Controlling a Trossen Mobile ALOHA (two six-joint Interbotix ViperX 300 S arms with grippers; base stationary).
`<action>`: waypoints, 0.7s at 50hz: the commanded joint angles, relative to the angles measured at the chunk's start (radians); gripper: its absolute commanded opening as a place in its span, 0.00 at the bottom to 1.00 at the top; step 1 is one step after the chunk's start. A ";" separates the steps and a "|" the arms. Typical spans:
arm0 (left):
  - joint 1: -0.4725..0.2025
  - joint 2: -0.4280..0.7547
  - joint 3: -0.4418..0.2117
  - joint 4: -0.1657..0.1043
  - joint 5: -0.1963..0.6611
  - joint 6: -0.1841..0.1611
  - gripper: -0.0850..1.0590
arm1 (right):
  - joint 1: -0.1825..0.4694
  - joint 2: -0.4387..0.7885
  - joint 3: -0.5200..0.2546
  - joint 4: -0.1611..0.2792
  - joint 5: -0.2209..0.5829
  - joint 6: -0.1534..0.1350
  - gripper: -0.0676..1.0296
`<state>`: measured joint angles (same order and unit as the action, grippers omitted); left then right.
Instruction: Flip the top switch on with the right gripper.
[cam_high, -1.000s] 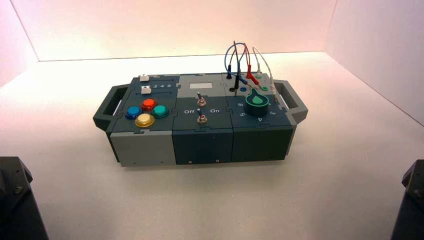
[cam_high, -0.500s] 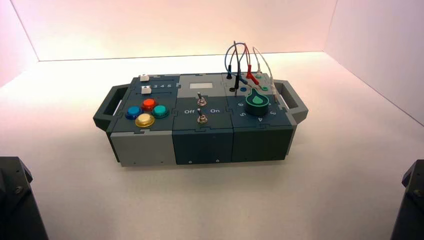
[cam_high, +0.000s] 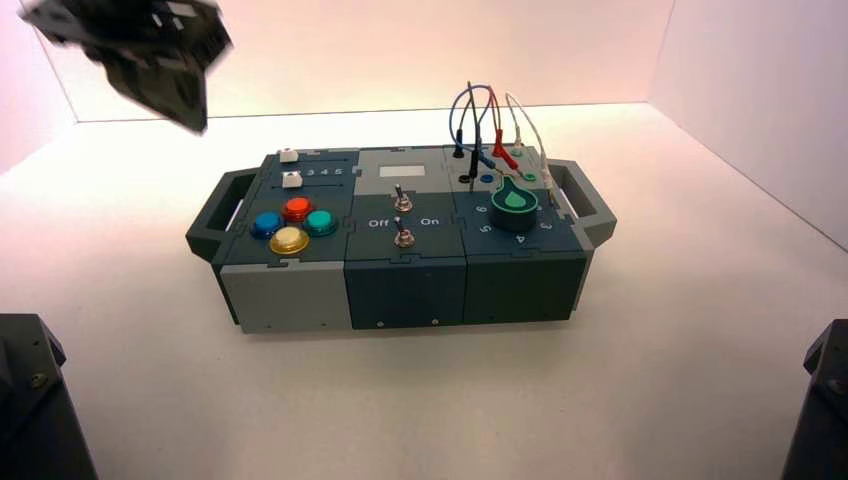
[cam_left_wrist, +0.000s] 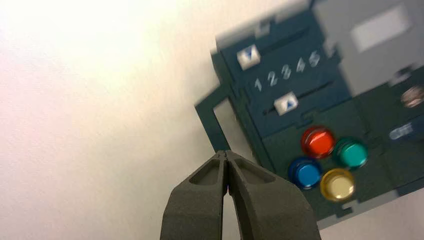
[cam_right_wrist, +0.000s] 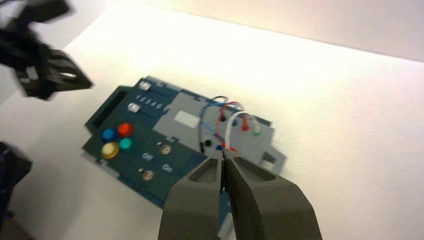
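Note:
The top switch (cam_high: 399, 199) is a small silver toggle on the dark teal middle panel of the box (cam_high: 300, 295). It is the one of the twin pair nearer the grey plate. It also shows in the right wrist view (cam_right_wrist: 165, 149), with the second toggle (cam_right_wrist: 147, 175) beside it. My right gripper (cam_right_wrist: 224, 154) is shut and empty. It hangs well above and apart from the box, and the high view does not show it. My left gripper (cam_left_wrist: 226, 154) is shut and empty, raised above the box's left handle; it shows at the high view's top left (cam_high: 150, 50).
Four coloured buttons (cam_high: 292, 224) and two white sliders (cam_high: 291, 168) sit on the box's left part. A green-capped dial (cam_high: 515, 203) and looping wires (cam_high: 485, 125) sit on its right part. White walls close in the table (cam_high: 650, 380). The arm bases stand at the near corners.
My left arm has come down into the high view's top left, where nothing showed before. The box and both toggles have not moved.

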<state>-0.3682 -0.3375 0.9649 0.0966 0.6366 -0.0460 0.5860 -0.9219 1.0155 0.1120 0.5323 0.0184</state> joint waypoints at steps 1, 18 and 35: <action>-0.012 0.074 -0.048 -0.003 0.017 -0.002 0.05 | 0.034 0.061 -0.061 0.014 -0.002 0.003 0.04; -0.015 0.164 -0.061 -0.003 0.026 0.002 0.05 | 0.075 0.258 -0.133 0.072 -0.002 0.003 0.04; -0.015 0.242 -0.095 -0.003 0.011 0.014 0.05 | 0.137 0.445 -0.221 0.078 -0.002 0.003 0.04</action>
<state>-0.3820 -0.1028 0.9004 0.0936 0.6565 -0.0383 0.7133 -0.5031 0.8452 0.1841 0.5354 0.0199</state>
